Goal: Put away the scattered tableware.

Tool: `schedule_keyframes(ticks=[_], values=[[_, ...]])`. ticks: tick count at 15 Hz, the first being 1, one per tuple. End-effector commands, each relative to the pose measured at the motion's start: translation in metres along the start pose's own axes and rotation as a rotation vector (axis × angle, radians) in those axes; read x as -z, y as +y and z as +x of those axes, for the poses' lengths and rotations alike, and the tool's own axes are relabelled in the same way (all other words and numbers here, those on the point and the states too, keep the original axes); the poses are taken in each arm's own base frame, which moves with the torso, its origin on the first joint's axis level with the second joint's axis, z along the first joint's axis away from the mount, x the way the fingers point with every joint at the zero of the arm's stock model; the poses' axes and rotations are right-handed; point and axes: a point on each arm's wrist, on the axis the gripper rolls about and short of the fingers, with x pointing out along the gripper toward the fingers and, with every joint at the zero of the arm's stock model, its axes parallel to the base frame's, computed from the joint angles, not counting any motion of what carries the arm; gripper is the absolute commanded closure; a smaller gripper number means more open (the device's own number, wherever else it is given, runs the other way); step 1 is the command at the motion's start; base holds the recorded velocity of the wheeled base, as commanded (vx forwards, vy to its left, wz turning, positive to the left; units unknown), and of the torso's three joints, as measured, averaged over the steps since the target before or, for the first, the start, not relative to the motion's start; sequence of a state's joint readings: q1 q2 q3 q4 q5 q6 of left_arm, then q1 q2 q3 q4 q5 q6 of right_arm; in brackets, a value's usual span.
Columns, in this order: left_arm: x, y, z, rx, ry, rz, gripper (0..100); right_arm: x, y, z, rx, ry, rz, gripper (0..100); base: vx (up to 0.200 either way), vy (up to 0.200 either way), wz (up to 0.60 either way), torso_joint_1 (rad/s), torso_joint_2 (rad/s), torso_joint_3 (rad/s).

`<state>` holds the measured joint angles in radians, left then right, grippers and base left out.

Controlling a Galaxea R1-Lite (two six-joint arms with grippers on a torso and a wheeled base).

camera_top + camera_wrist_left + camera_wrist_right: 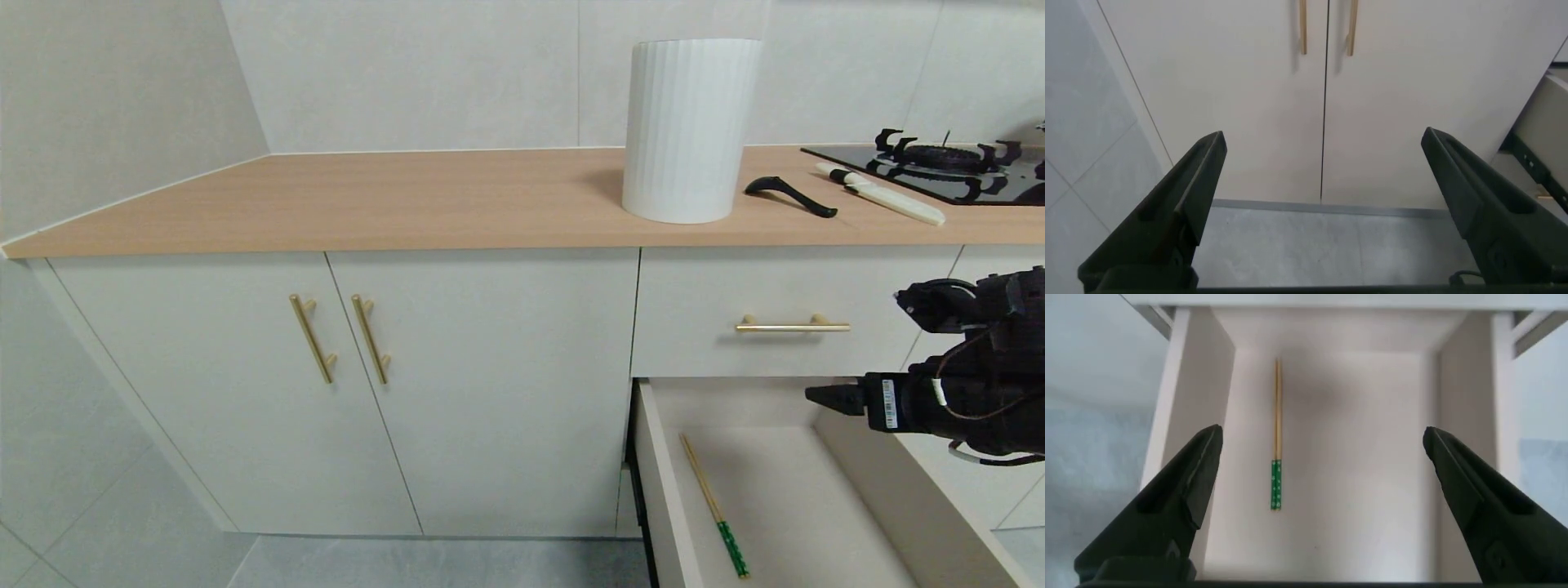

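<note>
The right claw (829, 398) hangs over the open drawer (657, 490), level with its front half. In its wrist view the right claw (1321, 437) stands wide, both fingers (1184, 498) spread apart with nothing between them.

Below it a pair of chopsticks (1277, 433) lies flat on the drawer (1176, 416) floor. In the head view the chopsticks (714, 506) sit at about 7 o'clock from the right claw, close beside the drawer's left wall and nearly parallel to it. They are thin pale-wood sticks lying side by side. The ends toward 6 o'clock are green with small white dots, and the bare tips point to 12 o'clock, toward the drawer's back.

Above the open drawer, an upper drawer (792, 327) with a gold bar handle is shut. On the wooden tabletop (367, 200), a black utensil (788, 194) lies at about 12 o'clock from the right claw. A white knife (882, 196) lies just beside it toward 3 o'clock, and a black hob (939, 167) sits behind that. A tall white ribbed canister (690, 131) stands at 11 o'clock.

The left claw (1323, 137) is also spread wide and empty, low over the grey floor (1290, 245), facing two shut cabinet doors (1249, 106) with gold handles.
</note>
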<state>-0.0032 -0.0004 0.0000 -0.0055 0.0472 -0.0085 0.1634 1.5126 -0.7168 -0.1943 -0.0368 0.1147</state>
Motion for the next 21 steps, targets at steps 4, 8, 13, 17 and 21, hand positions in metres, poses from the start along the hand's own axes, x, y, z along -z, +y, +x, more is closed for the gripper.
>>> schedule_keyframes(ticks=[4,8,13,17,21], values=[[-0.0001,0.0000,0.0000,0.000,0.000,-0.001,0,-0.0013,-0.0007,-0.0066,0.000,-0.022,-0.008,0,0.000,0.000,0.00,0.074,-0.26,-0.259],[-0.0001,0.0000,0.0000,0.000,0.000,-0.001,0,-0.0005,-0.0008,-0.0068,0.000,-0.022,-0.014,0,0.000,0.000,0.00,0.172,-0.54,-0.293],[-0.0001,0.0000,0.0000,0.000,0.000,-0.001,0,-0.0002,-0.0007,-0.0060,-0.002,-0.018,-0.015,0,0.000,0.000,0.00,0.187,-0.47,-0.283],[-0.0001,0.0000,0.0000,0.000,0.000,-0.001,0,0.0011,-0.0003,-0.0022,-0.003,-0.006,-0.016,0,0.000,0.000,0.00,0.203,-0.48,-0.278],[-0.0001,0.0000,0.0000,0.000,0.000,-0.001,0,0.0003,-0.0001,0.0010,-0.006,-0.003,-0.028,0,0.000,0.000,0.00,0.145,-0.32,-0.179]])
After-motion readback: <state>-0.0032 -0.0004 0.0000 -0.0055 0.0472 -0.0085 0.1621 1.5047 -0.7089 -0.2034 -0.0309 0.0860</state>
